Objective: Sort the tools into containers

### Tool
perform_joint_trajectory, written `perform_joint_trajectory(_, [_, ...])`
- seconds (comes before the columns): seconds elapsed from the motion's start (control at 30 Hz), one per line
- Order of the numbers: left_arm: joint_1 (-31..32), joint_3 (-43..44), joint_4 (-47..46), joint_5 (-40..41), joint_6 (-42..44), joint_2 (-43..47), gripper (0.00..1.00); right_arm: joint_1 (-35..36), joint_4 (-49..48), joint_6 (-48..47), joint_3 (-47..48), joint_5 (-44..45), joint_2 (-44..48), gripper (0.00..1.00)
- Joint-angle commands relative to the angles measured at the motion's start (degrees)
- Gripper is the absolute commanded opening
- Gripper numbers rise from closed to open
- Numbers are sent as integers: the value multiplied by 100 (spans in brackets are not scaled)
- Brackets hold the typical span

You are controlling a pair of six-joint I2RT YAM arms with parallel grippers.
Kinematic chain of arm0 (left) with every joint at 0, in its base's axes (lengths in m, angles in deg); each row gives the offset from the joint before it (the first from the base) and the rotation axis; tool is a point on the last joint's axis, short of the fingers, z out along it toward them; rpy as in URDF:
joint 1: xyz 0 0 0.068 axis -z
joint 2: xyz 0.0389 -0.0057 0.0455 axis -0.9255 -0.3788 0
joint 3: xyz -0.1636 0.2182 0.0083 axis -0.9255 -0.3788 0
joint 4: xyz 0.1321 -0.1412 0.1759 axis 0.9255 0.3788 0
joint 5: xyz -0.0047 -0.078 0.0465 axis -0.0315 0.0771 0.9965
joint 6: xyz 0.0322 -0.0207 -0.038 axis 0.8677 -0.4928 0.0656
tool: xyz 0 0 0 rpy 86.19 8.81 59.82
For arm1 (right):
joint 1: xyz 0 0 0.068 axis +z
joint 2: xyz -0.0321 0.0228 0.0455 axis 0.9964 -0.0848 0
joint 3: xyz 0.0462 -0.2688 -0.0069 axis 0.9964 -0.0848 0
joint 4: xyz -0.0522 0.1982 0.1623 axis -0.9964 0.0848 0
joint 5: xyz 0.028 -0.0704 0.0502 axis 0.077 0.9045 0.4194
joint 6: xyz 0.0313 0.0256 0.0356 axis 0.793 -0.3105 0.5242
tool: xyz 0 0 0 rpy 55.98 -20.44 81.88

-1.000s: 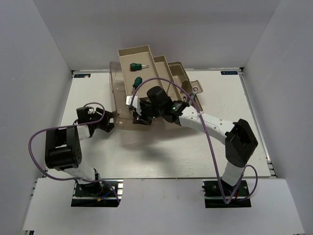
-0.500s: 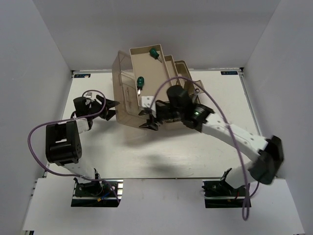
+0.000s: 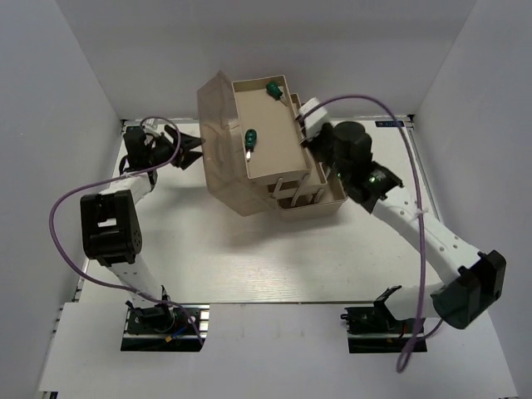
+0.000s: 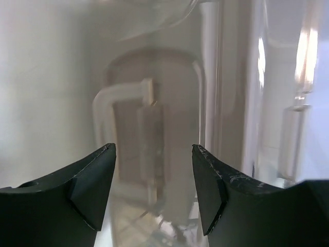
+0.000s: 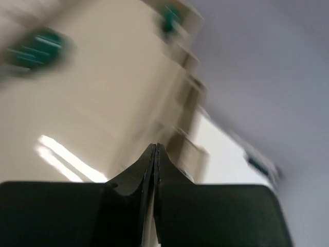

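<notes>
The beige toolbox [image 3: 312, 199] stands at the back middle with its tiered trays drawn together in a stack. Two green-handled screwdrivers lie in the top tray, one [image 3: 250, 138] at its near left and one [image 3: 271, 89] at its far end. The translucent brown lid [image 3: 218, 141] stands raised on the left side. My left gripper [image 3: 193, 148] is open just left of the lid, and its wrist view [image 4: 153, 152] looks through the lid. My right gripper [image 3: 306, 125] is shut at the trays' right edge [image 5: 155, 146]. Its blurred view shows both screwdrivers [image 5: 38, 46] [image 5: 169, 18]. The other tools are out of view.
The white table [image 3: 249, 258] is walled at the back and both sides. The purple cables [image 3: 62, 224] loop over each arm. The left arm's elbow [image 3: 108, 229] stands at the near left, and the right arm's [image 3: 470, 291] at the near right.
The spread trays have swung up and to the right into a stack, and the lid has risen. My right gripper moved from the box's front to its back right. My left gripper moved back with the lid.
</notes>
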Motion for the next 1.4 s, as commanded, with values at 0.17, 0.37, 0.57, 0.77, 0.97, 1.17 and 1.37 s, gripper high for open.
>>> perform_joint_trajectory(0.17, [827, 1709, -156, -318, -372, -504, 71, -2223, 2201, 1585, 672, 663, -771, 11])
perform_joint_trajectory(0.37, [1530, 3275, 240, -424, -539, -1304, 71, -2980, 2923, 1772, 497, -931, -1501, 13])
perform_joint_trajectory(0.57, [1768, 4032, 188, -538, -654, -1332, 71, -3112, 2975, 1491, 479, -1748, -2055, 11])
perform_joint_trajectory(0.77, [1496, 3823, 134, -301, -452, -351, 74, -3129, 3134, 1622, 611, -2257, -2512, 8])
perform_joint_trajectory(0.97, [1179, 2568, 627, -291, 208, 671, 76, -3129, 3239, 2000, 699, -3539, -2645, 7])
perform_joint_trajectory(1.17, [890, 598, 905, -134, 760, 1524, 77, -3173, 3143, 2343, 848, -4666, -2627, 9])
perform_joint_trajectory(1.37, [889, -176, 1092, -55, 1034, 1753, 78, -3138, 2906, 2229, 875, -2965, -2530, 10])
